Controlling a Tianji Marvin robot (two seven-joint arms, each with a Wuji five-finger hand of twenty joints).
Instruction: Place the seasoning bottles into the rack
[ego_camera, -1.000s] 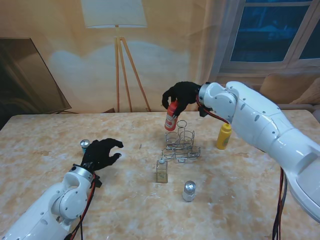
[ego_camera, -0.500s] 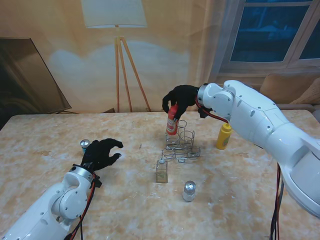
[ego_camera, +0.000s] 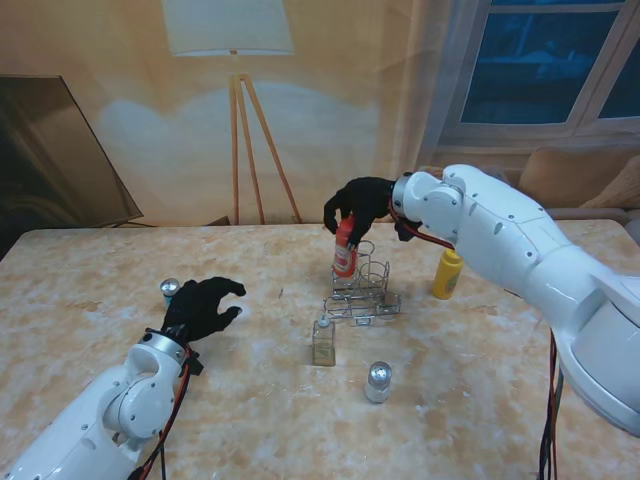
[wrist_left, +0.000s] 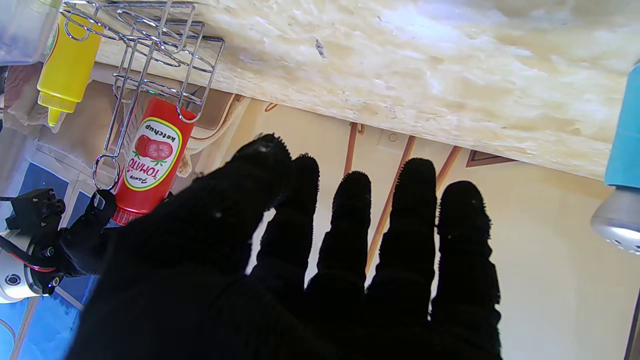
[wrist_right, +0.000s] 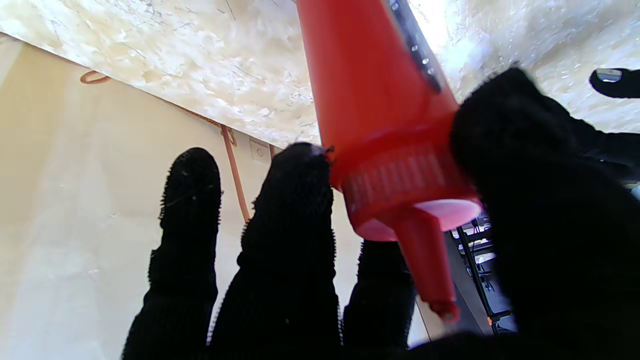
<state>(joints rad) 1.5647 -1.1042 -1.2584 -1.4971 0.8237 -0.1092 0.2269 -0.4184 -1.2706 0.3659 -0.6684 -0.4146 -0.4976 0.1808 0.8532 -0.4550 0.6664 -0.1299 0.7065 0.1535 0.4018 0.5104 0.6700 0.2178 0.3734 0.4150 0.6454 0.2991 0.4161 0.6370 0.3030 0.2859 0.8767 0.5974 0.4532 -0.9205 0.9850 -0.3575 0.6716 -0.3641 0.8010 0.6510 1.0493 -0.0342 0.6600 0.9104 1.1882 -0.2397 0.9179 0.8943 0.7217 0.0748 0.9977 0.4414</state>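
Note:
My right hand (ego_camera: 358, 201) is shut on the cap end of a red ketchup bottle (ego_camera: 344, 250), holding it upright over the far left ring of the wire rack (ego_camera: 364, 292). The bottle's base sits at about the ring's rim; the left wrist view shows the ketchup bottle (wrist_left: 152, 159) partly behind the rack wires (wrist_left: 150, 55). The right wrist view shows my fingers (wrist_right: 295, 235) pinching the red bottle (wrist_right: 380, 110) near its nozzle. A yellow mustard bottle (ego_camera: 447, 272) stands right of the rack. My left hand (ego_camera: 205, 307) hovers open, holding nothing.
A small clear bottle (ego_camera: 323, 342) stands nearer to me than the rack, and a silver-capped shaker (ego_camera: 378, 381) nearer still. A blue shaker with a silver cap (ego_camera: 169, 291) stands just left of my left hand. A floor lamp (ego_camera: 240, 120) stands beyond the table's far edge.
My right hand has lowered the ketchup bottle and turned it more upright, bringing it down to the rack's far left ring. The left hand has not moved.

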